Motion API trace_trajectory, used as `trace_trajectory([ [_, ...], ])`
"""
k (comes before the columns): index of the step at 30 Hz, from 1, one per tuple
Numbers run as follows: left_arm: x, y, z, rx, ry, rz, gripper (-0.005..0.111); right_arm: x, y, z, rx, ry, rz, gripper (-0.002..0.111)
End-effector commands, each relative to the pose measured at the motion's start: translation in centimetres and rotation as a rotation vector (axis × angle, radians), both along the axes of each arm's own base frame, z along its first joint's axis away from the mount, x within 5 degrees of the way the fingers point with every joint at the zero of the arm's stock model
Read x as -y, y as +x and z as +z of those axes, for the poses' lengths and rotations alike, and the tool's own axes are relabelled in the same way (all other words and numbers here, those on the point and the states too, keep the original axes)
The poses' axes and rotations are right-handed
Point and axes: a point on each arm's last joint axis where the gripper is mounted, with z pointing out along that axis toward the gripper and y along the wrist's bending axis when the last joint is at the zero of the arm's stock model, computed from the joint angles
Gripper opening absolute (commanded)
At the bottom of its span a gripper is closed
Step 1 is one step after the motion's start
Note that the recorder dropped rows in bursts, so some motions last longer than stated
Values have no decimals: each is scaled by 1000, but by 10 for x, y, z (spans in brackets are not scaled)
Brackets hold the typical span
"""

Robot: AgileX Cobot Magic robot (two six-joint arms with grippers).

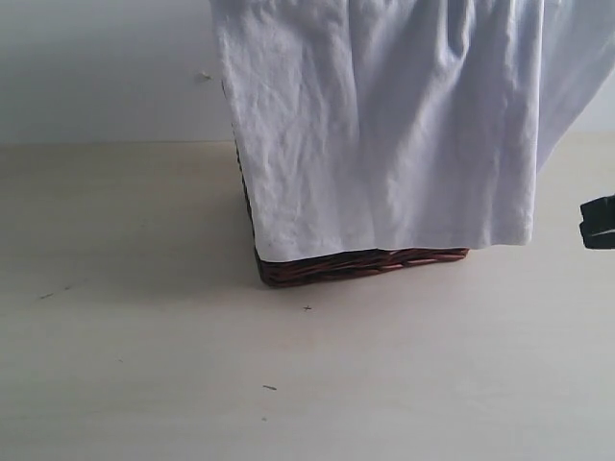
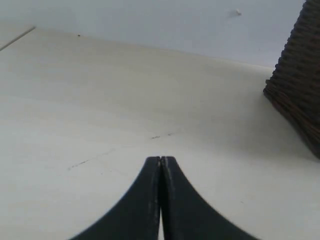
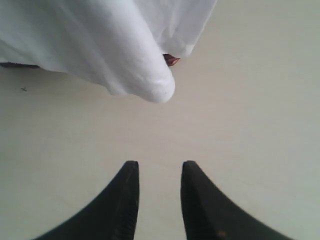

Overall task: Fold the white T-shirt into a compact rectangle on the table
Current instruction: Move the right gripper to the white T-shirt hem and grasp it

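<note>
The white T-shirt [image 1: 384,125] hangs draped over a dark brown wicker basket [image 1: 365,263] at the back middle of the table [image 1: 154,365], covering most of it. In the right wrist view a rounded fold of the white T-shirt [image 3: 125,55] hangs ahead of my right gripper [image 3: 159,167], which is open and empty over bare table, apart from the cloth. In the exterior view the right gripper [image 1: 598,223] shows only as a dark tip at the right edge. My left gripper [image 2: 160,160] is shut with nothing in it, well above the table, the basket [image 2: 299,85] off to one side.
A pale wall [image 1: 96,67] stands behind the table. A few small dark specks [image 1: 269,387] lie on the surface in front of the basket. A bit of the basket's reddish rim [image 3: 171,60] peeks out under the cloth.
</note>
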Motion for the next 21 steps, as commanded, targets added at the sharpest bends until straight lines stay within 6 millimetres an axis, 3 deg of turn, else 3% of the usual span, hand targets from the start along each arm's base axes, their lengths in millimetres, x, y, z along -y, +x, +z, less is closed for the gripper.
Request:
trace_trajectory([
  [1, 0, 0, 1, 8, -4, -7, 0, 3, 9, 4, 92, -75, 53, 30],
  [13, 0, 0, 1, 8, -4, -7, 0, 7, 23, -10, 112, -209, 170, 30],
  [21, 0, 0, 1, 8, -4, -7, 0, 7, 18, -2, 141, -206, 163, 30],
])
